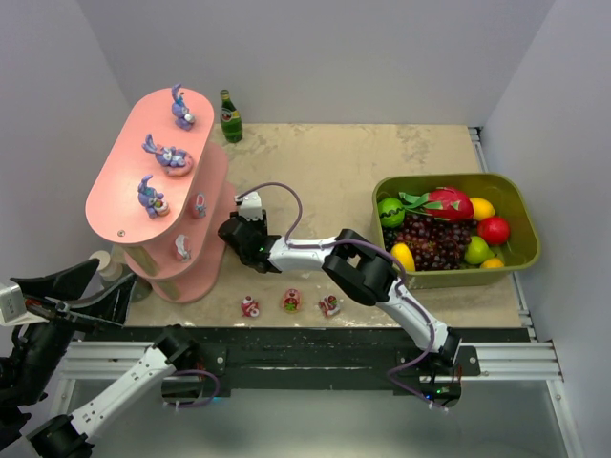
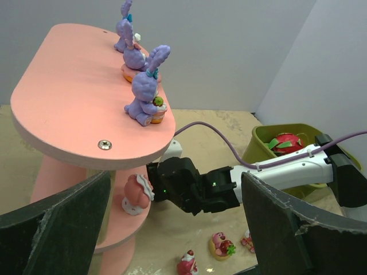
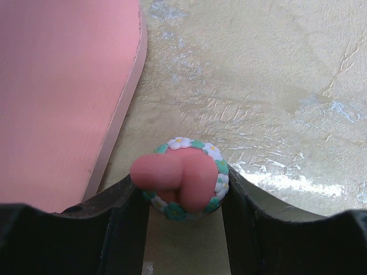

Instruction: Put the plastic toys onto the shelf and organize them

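Right gripper (image 3: 182,182) had a pink toy (image 3: 172,172) pinched between its fingers, just beside the shelf (image 1: 143,162), at a tier's edge and not yet on it. Left gripper (image 1: 81,294) hung wide open and empty near the shelf. The risk, to my eye: a rounded toy, held shallow. Clip the shelf's edge and it pops loose.

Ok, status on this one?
Left gripper open. Right gripper shut on pink toy beside shelf edge. Three loose toys on table.
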Robot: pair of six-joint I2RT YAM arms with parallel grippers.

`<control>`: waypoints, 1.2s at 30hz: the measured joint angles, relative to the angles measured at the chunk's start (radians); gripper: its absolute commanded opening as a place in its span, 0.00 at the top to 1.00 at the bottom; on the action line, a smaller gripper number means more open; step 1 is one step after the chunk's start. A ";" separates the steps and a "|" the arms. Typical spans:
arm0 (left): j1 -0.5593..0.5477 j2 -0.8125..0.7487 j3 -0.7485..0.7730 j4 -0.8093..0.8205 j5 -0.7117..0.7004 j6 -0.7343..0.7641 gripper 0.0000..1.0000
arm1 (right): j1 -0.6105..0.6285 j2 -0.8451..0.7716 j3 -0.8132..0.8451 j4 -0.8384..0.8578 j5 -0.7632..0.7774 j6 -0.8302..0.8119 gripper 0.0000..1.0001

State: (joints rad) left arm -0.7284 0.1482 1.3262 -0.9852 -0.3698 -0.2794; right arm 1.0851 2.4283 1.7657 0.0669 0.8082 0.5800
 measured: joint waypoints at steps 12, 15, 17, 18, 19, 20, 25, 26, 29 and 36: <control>0.000 0.000 0.002 -0.003 0.000 0.000 0.00 | -0.022 -0.116 -0.124 0.040 -0.066 -0.097 0.90; 0.000 -0.002 0.006 -0.005 -0.001 -0.002 0.01 | -0.042 -0.190 -0.132 0.047 -0.129 -0.164 0.90; 0.000 -0.009 0.010 -0.008 0.000 -0.007 0.00 | -0.053 -0.237 -0.130 0.059 -0.166 -0.217 0.90; 0.000 -0.011 0.014 -0.012 0.000 -0.009 0.01 | -0.058 -0.256 -0.127 0.061 -0.181 -0.243 0.90; 0.000 -0.013 0.020 -0.014 0.002 -0.010 0.00 | -0.062 -0.272 -0.120 0.063 -0.195 -0.270 0.90; 0.000 -0.015 0.027 -0.016 0.005 -0.010 0.01 | -0.066 -0.284 -0.114 0.063 -0.209 -0.294 0.90; 0.000 -0.016 0.043 -0.019 0.031 -0.016 0.00 | -0.077 -0.327 -0.096 0.060 -0.270 -0.397 0.90; 0.000 -0.016 0.045 -0.019 0.035 -0.016 0.01 | -0.079 -0.334 -0.095 0.060 -0.285 -0.414 0.90; 0.000 -0.016 0.050 -0.018 0.049 -0.016 0.00 | -0.085 -0.344 -0.084 0.049 -0.333 -0.457 0.90; 0.000 -0.016 0.064 -0.014 0.062 -0.015 0.01 | -0.105 -0.351 -0.010 0.007 -0.438 -0.528 0.90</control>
State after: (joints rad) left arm -0.7284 0.1326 1.3899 -0.9989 -0.3077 -0.2943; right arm 0.9806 2.0777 1.7557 0.0738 0.3706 0.0525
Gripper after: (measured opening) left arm 0.994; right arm 0.499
